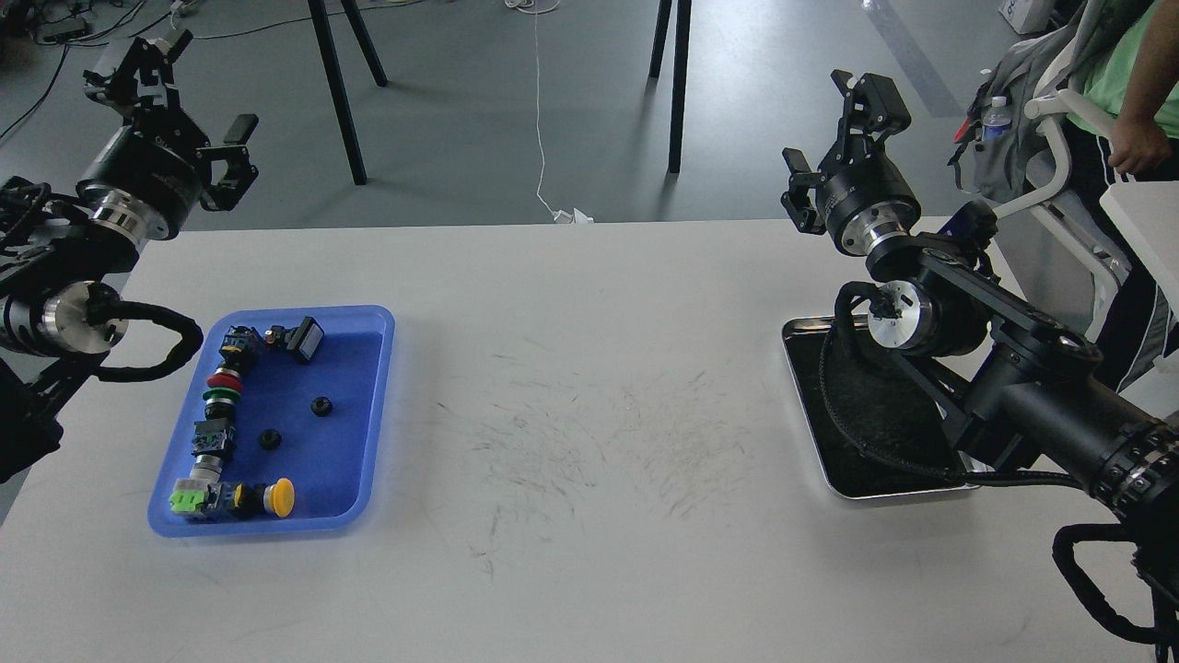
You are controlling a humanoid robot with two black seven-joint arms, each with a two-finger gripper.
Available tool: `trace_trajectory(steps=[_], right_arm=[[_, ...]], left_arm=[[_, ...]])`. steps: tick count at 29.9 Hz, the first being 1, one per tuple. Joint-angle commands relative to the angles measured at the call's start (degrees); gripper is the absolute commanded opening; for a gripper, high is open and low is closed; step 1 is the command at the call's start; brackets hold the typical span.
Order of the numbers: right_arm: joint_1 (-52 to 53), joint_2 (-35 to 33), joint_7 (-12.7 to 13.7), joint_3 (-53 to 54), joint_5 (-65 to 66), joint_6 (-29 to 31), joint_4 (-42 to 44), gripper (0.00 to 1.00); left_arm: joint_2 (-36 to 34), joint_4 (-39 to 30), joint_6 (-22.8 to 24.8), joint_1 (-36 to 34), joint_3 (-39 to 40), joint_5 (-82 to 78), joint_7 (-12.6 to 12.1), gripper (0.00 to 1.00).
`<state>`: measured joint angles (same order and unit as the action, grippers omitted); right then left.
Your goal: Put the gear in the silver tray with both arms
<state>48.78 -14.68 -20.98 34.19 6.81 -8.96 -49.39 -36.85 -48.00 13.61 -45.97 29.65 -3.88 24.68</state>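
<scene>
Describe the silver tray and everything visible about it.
The silver tray is a shiny metal rectangle with rounded corners, a raised rim and a dark floor. It lies flat on the white table, near its right side, far from the blue tray. The right arm and its black cable cross over it and hide its far and right parts. No part can be seen on the visible floor. Whether the arm touches it cannot be told.

Blue plastic tray [373, 405] of pushbutton switches [226, 379], scuffed white table [571, 442], seated person [1138, 83]
</scene>
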Motion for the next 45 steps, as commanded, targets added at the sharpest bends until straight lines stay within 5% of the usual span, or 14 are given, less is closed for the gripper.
trace_trajectory(steps=[1,12,20,45], right_arm=[[0.0,0.0,-0.03,0.0,-0.04,0.0,-0.01,0.99],[0.0,0.0,-0.03,0.0,-0.04,0.0,-0.01,0.99],[-0.09,0.0,-0.03,0.09,-0.04,0.0,-0.01,0.99],[-0.35,0.0,0.41,0.0,0.04,-0.53,0.08,0.99]], left_arm=[[0.03,0.09,0.45,0.0,0.05,-2.87,1.67,0.99],[-1.38,1.24,11.08,0.27,0.94,0.19,2.03,0.99],[0.55,1.32,6.09,0.27,-1.52,-0.77,1.95,0.99],[0.29,0.89,4.32,-0.09,-6.8,-1.48,1.77,0.99]])
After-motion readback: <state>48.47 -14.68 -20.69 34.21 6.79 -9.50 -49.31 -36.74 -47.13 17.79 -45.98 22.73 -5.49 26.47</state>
